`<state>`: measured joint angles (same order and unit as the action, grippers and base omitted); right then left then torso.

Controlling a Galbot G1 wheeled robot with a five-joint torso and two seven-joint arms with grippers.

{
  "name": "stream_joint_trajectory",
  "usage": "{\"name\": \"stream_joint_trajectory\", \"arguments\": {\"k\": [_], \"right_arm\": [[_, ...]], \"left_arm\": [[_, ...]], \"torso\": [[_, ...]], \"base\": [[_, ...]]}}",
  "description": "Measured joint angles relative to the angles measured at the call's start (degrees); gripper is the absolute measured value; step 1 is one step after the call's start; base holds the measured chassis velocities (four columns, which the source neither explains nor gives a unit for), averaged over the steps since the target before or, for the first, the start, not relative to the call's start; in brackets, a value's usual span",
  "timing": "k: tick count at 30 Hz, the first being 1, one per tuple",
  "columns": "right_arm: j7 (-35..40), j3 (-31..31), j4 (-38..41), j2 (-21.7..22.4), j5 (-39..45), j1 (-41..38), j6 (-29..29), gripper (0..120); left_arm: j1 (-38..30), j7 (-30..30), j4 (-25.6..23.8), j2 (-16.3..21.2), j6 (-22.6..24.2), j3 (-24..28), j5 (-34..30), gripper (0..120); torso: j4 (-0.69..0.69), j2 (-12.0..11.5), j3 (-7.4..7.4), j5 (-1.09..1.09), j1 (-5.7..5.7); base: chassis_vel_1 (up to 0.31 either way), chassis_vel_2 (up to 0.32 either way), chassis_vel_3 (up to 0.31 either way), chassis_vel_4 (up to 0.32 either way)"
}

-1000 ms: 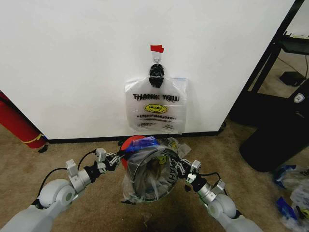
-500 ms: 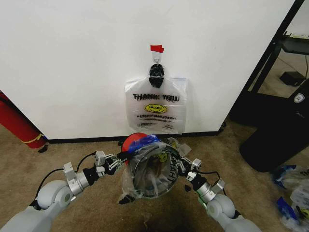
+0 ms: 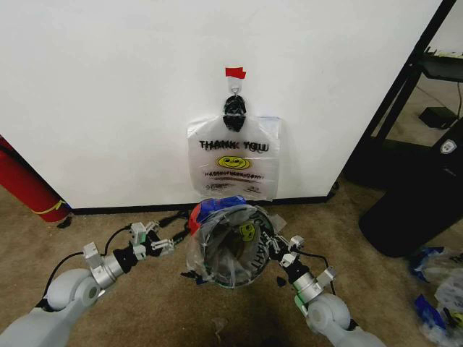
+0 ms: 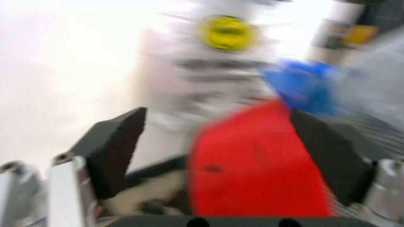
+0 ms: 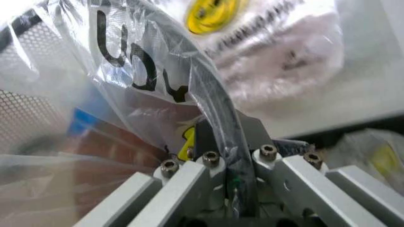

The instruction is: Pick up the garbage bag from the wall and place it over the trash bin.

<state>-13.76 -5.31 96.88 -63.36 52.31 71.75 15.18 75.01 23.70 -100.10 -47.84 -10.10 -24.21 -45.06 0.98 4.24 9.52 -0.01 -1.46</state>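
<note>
While draped over the trash bin (image 3: 230, 249), the garbage bag (image 3: 246, 235) lines it.

Second smiley bag with black knotted handles (image 3: 233, 168): hanging straight beyond both pincers, midway between them. Long red cylinder (image 3: 25, 184): leaning, well off to the outer side of the left pincer (image 3: 165, 243). Black shelf frame (image 3: 405, 94) and dark rounded object (image 3: 416, 210): beyond and outward of the right pincer (image 3: 278, 249). Crumpled blue-and-white bags (image 3: 438, 289): on the tan carpet (image 3: 130, 303), far outward of the right pincer.
</note>
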Motion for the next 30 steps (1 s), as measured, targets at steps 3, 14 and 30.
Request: {"name": "stream_joint_trajectory", "arguments": {"k": [3,14,30], "right_arm": [[11.2,0.4,4.8,0.0,0.4,0.6,-4.5,0],[21.0,-0.7,10.3,-0.5,2.9,1.1,-8.4,0],[21.1,-0.9,13.2,-0.7,3.5,2.3,-9.0,0]], "left_arm": [[2.6,-14.9,-4.8,-1.9,-4.9,0.7,5.3,100],[7.3,-6.7,-11.2,-4.4,-16.6,0.2,9.1,100],[5.2,-6.4,-5.1,-5.3,-15.8,1.9,12.1,100]], "torso": [[-0.01,0.0,0.0,0.01,0.0],[-0.02,0.0,0.0,0.01,0.0],[0.0,0.0,0.0,0.01,0.0]], "base": [[0.0,0.0,0.0,0.0],[0.0,0.0,0.0,0.0],[0.0,0.0,0.0,0.0]]}}
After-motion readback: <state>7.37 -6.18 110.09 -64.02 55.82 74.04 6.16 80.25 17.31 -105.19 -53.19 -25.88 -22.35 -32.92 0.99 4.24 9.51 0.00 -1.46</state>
